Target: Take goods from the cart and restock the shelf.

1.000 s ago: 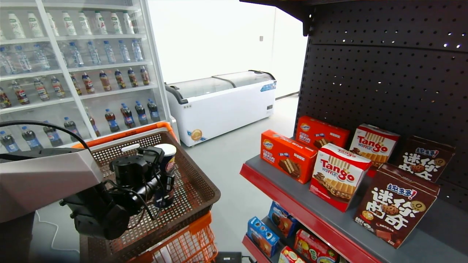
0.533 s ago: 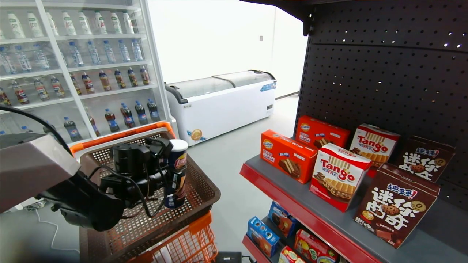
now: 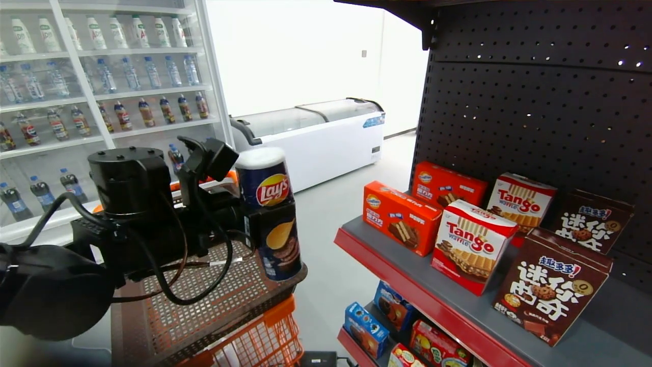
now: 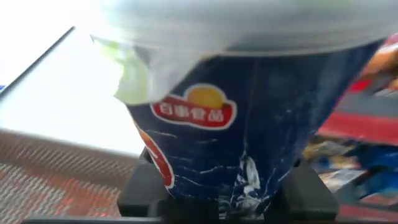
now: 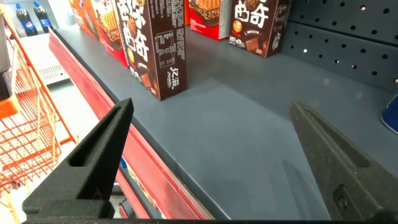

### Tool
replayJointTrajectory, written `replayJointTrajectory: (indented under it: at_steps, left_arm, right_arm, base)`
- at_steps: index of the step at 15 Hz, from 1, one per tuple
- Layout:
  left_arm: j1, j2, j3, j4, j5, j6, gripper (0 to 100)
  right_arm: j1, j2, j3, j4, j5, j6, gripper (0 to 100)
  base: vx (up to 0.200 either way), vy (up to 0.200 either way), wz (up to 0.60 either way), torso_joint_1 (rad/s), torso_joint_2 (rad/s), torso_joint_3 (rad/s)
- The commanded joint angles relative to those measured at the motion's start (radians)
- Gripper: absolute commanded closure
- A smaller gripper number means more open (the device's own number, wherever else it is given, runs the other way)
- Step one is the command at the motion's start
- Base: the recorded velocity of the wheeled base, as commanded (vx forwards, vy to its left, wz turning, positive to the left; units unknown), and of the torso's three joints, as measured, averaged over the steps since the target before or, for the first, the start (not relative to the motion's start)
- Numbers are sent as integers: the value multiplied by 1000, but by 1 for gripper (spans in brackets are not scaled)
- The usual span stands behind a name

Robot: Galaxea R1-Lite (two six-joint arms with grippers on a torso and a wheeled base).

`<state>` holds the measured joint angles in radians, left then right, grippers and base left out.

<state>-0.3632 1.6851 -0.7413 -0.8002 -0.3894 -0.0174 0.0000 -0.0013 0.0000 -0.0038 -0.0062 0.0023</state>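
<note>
Dark blue cylindrical crisp can with a white lid (image 3: 265, 186): that's the item going from cart to shelf here.

Head view: the can is upright in the air, just above the shelf-side corner of the brown mesh cart basket with the orange handle (image 3: 204, 311). The left gripper (image 3: 265, 216) is clamped around the can's middle. The left arm comes in from the left over the cart, forearm roughly level and wrist turned so the can stands vertical. Across the aisle from the cart is the grey shelf board with the red front edge (image 3: 407, 265). It's crowded with orange-red snack boxes (image 3: 402, 216), white-and-red wafer boxes (image 3: 471, 244) and brown cookie boxes (image 3: 550, 290).

Left wrist view: the can looms right above the camera, with black fingers (image 4: 143, 186) pressed on either side lower down. The cart mesh sits underneath.

Right wrist view: the right gripper (image 5: 211, 180) has its jaws spread wide with nothing in them. It's over a bare patch of the shelf board, well away from the cart and just beside a brown cookie box.

What worries me: it's a tall, slick tube, so it could swivel in the pads. Coming in low, it'd clip the red edge, and coming in wide, it'd topple a box. Both arms could also end up wanting that same bare patch.
</note>
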Motion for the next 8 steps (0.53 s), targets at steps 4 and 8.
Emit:
replayJointTrajectory:
  at_steps: [4,8]
  left_arm:
    - [-117,-142,14,-19,-59,-42,100]
    - [-140,-176,11,45,-109,-22,100]
  right_arm:
    - [0,1,0,-1,0,-1,0]
    - [0,1,0,-1,0,-1,0]
  base:
    - [0,0,0,0,0,0]
    - [0,0,0,0,0,0]
